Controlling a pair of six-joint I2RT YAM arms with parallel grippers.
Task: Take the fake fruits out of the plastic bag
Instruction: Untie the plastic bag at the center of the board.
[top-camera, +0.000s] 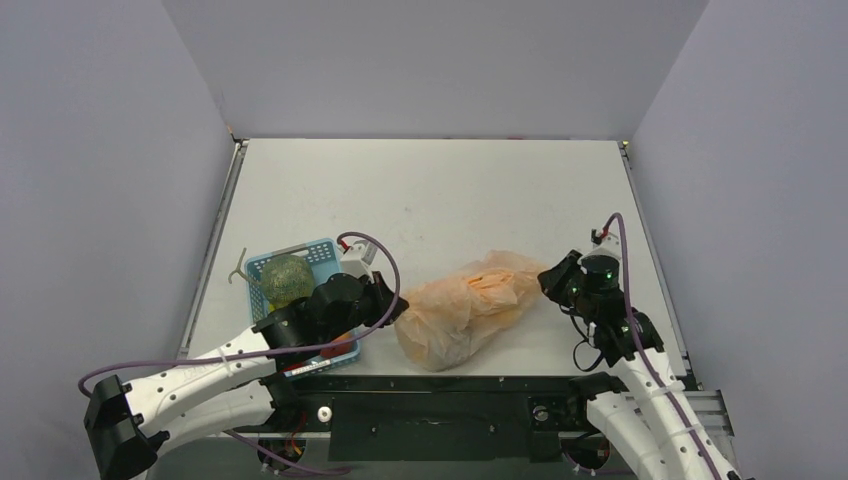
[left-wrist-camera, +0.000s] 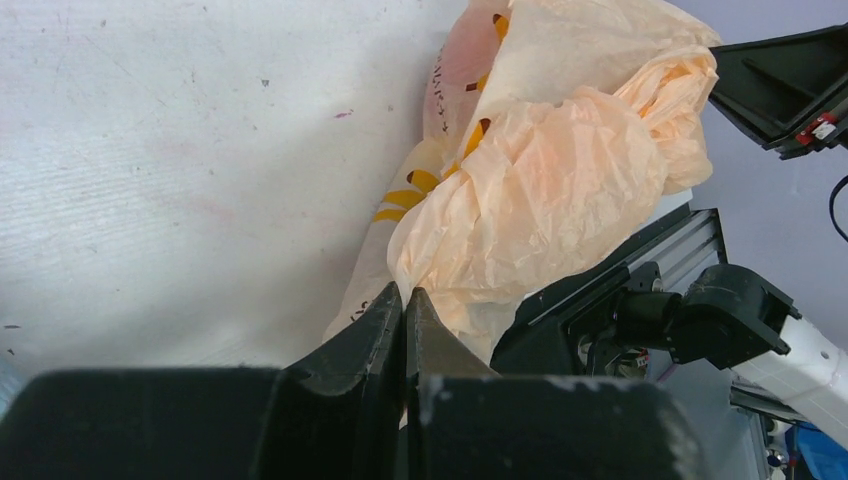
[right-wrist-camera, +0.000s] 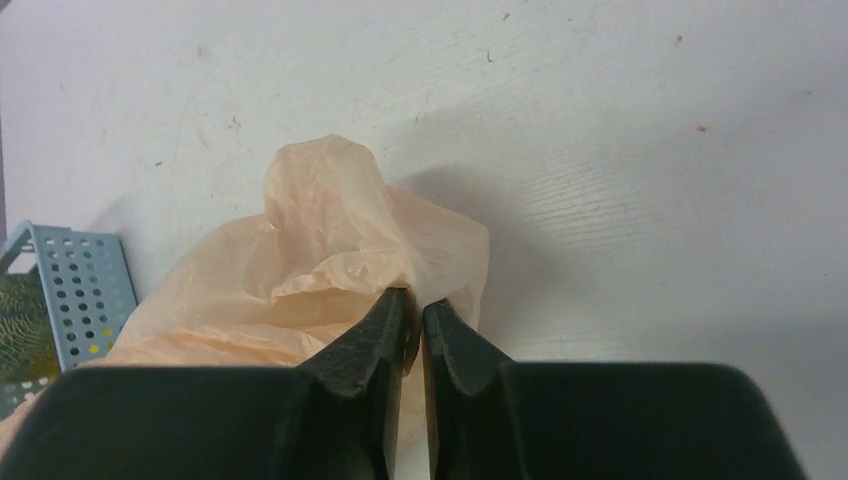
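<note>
All plastic bag (top-camera: 465, 310) contents unseen

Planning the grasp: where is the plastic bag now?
In the top view the plastic bag lies near the front edge of the table, between the left gripper by the blue basket and the right gripper.

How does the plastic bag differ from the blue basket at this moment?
The plastic bag is soft, crinkled, translucent peach film; the blue basket is rigid and perforated. What the bag holds cannot be made out; the basket openly holds a green melon. The left gripper and right gripper each pinch an end of the bag; neither grips the basket. Both rest on the table.
</note>
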